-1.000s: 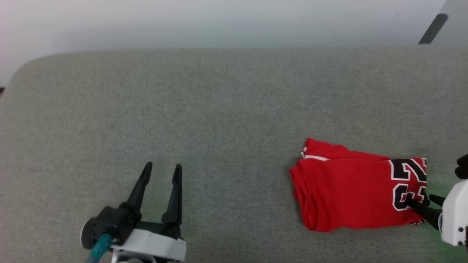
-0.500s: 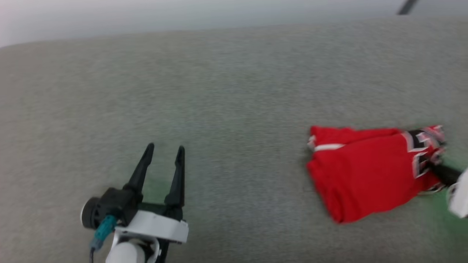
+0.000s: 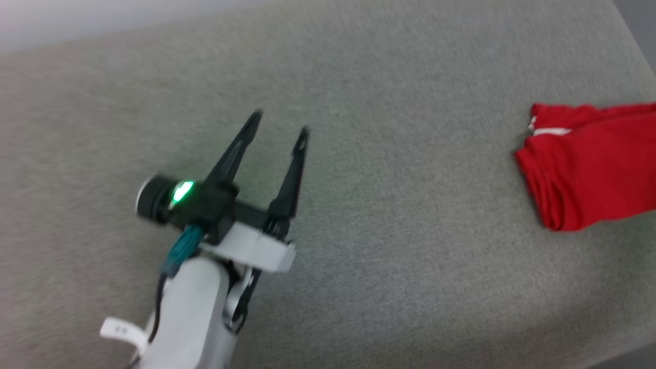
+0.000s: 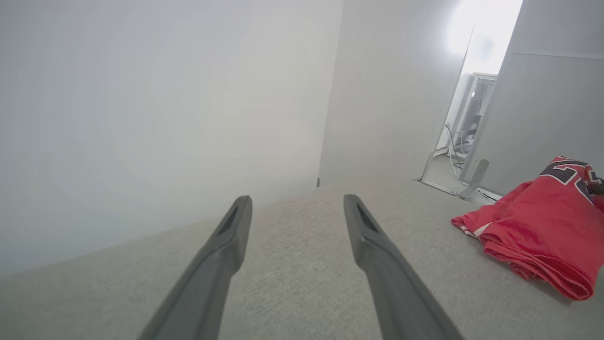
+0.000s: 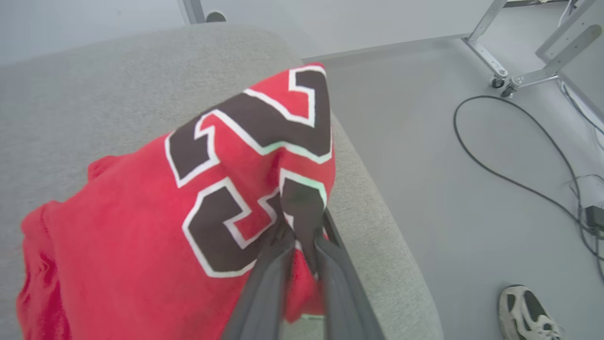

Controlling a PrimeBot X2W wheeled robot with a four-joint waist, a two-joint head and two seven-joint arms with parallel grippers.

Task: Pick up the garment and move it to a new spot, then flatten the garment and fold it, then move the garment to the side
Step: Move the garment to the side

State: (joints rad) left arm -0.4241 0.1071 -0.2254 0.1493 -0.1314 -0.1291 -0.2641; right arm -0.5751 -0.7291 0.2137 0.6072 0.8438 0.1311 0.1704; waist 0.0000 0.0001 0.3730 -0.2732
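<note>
The folded garment (image 3: 589, 164) lies at the right edge of the head view, on the grey padded surface (image 3: 359, 215). In the right wrist view it sits close to that surface's rounded corner, at the frame's centre. The right pincer (image 5: 302, 226) is nearly closed, pinching a bunch of red fabric beside the black, white-outlined 23. The held end is raised, and the rest trails down to the lower left.

This looks like the last step, carrying the folded piece aside. To do it well, the pinch should take in every layer, or only the top fold will travel and the stack will open. A low, slow slide along the padding suits better than a high lift. The drop-off is close, with bare floor, a cable (image 5: 495, 156) and a shoe (image 5: 526, 314) beyond, so set it down short of the corner.

The left pincer (image 3: 280, 123) stands wide open and empty at left centre of the head view, well apart from the garment.
</note>
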